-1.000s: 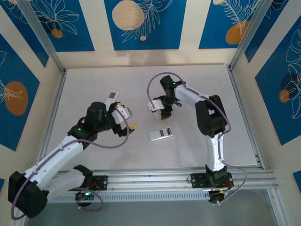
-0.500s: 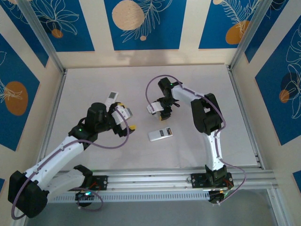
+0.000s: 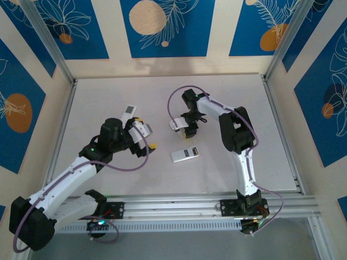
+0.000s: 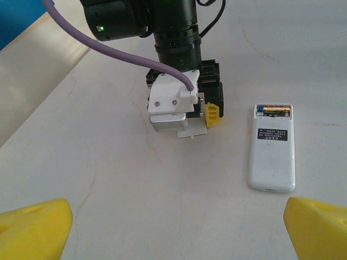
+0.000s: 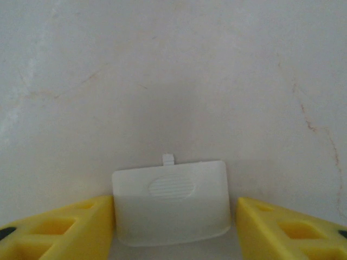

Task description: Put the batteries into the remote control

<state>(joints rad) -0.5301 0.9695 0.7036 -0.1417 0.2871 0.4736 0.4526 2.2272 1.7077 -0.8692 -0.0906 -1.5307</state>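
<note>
Two remotes lie on the desk (image 3: pixel 244 108): one remote (image 4: pixel 272 149) near the middle, a second remote (image 3: pixel 129 112) toward the far left corner. Two batteries show, seated in the open compartment at the middle remote's end. They lie just nearward of the right pincer (image 3: pixel 183 125) and to the right of the left pincer (image 3: pixel 146 135), which gapes wide. The right pincer's jaws stand narrow around one battery cover (image 5: pixel 171 208) lying flat; whether they clamp it I cannot tell.
</note>
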